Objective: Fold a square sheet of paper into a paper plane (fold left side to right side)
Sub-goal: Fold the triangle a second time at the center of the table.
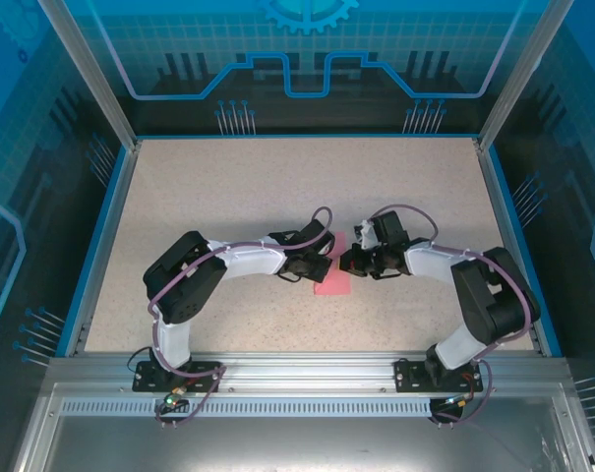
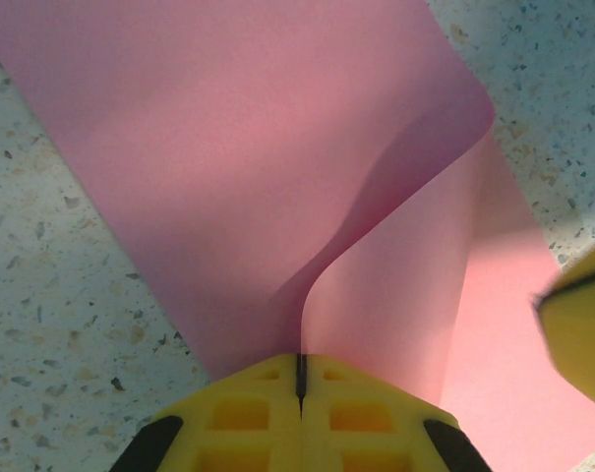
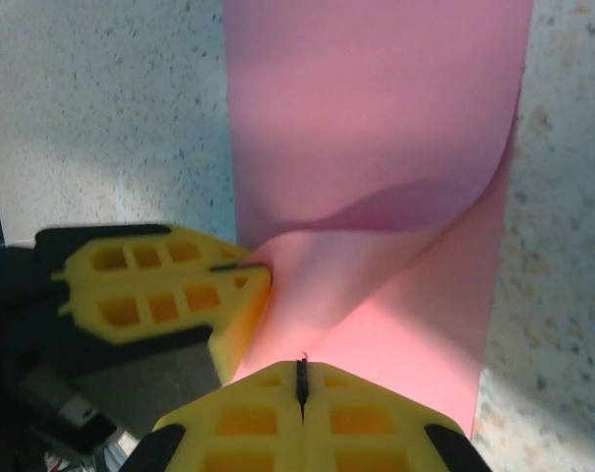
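Left pincer (image 2: 300,376) and right pincer (image 3: 300,379) — only the left clamped on the curled square sheet of paper (image 2: 267,147).

One square sheet of paper (image 1: 333,283), one speckled table (image 1: 228,187), and two yellow-fingered grippers: left gripper (image 2: 300,372), right gripper (image 3: 300,380).

Hovers over the square sheet of paper (image 3: 376,118) with the right tool (image 3: 300,382), yellow fingers (image 3: 240,423) pressed together at bottom centre. Shows the left tool (image 3: 250,271) reaching in from the left, tips closed against the raised pink fold. Bulges up just ahead of both tools, then lies flat on the speckled desk (image 3: 110,108).
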{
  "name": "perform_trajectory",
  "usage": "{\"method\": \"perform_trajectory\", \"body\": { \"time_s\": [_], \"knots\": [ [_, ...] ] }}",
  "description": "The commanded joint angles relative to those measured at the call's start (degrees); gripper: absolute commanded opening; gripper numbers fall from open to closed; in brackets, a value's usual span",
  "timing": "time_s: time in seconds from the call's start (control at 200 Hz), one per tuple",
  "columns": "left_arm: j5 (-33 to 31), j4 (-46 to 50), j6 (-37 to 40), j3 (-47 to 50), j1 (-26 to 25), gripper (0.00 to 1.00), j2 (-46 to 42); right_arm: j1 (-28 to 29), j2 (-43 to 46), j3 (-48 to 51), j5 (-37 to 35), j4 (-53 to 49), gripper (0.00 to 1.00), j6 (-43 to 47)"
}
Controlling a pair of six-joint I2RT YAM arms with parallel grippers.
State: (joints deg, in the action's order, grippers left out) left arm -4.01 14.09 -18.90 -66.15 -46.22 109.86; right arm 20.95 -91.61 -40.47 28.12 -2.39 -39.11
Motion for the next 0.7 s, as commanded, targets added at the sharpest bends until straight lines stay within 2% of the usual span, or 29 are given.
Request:
{"method": "perform_trajectory", "body": {
  "time_s": [0.0, 0.355, 0.695],
  "knots": [
    [1.60, 0.68, 1.41, -1.04, 0.50, 0.00, 1.98, 0.37, -2.99, -2.77, 1.94, 3.61, 0.00, -2.33],
    [1.66, 0.99, 1.58, -1.44, 0.47, 0.00, 2.11, 1.53, -7.86, -5.12, 1.75, 5.03, 0.00, -2.73],
    [1.11, 1.70, 1.84, -2.29, 0.51, 0.00, 2.37, 1.65, -9.02, -5.66, -0.58, 1.11, 0.00, 0.20]
  ]
}}
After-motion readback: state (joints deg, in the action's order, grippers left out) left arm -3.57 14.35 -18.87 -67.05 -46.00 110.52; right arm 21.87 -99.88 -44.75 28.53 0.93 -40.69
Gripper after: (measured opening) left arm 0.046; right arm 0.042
